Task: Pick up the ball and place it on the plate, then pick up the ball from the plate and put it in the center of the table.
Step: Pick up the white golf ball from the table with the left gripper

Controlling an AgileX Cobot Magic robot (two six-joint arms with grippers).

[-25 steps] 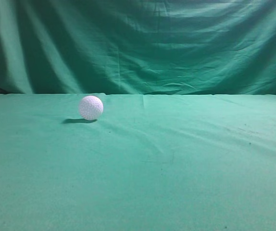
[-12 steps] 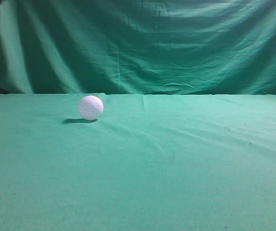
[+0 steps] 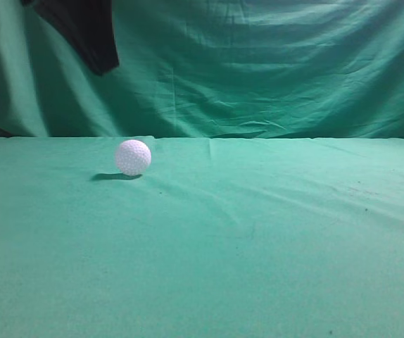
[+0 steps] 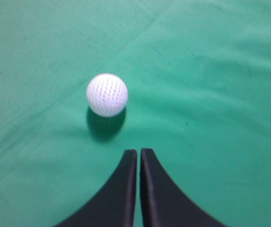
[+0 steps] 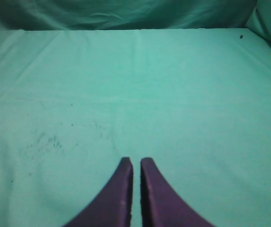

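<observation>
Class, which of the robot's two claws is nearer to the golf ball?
Left. The left claw hangs above the ball, jaws together. The right claw, also closed, sees only bare table, with no ball in its view.

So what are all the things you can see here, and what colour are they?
ball: one, white and dimpled, resting on the table left of the middle, nothing touching it
table: one, covered in teal-green cloth with a few wrinkles and small dark specks
backdrop cloth: one, green, hanging in folds behind the table
plate: none to be seen in any view
left pincer: one, dark, fingers together, up in the air just short of the ball; the exterior view shows a dark part of its arm at the top left
right pincer: one, dark, fingers nearly together, over bare cloth, away from the ball
</observation>
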